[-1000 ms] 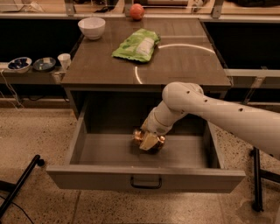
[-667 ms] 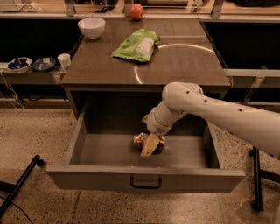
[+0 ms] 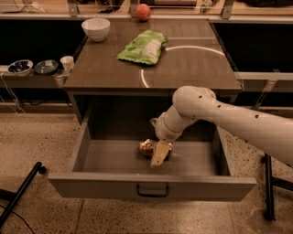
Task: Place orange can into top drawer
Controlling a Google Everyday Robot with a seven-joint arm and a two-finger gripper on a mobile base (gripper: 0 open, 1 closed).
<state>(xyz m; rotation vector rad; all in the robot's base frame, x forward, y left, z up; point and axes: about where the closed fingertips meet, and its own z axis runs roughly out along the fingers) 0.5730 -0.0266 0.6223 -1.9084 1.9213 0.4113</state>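
Observation:
The orange can lies on its side on the floor of the open top drawer, near the middle. My gripper reaches down into the drawer from the right. It stands over the can's right end, open. One pale finger shows in front of the can's right end; the other is hidden behind it. The can rests on the drawer floor. The drawer is pulled fully out, with its dark handle at the centre of the front panel.
On the cabinet top lie a green bag, a white bowl and a round red-orange fruit. A side shelf at the left holds small bowls and a cup. A dark leg crosses the floor at the lower left.
The gripper has let go of the can and lifted slightly. The can now shows lying behind the visible finger.

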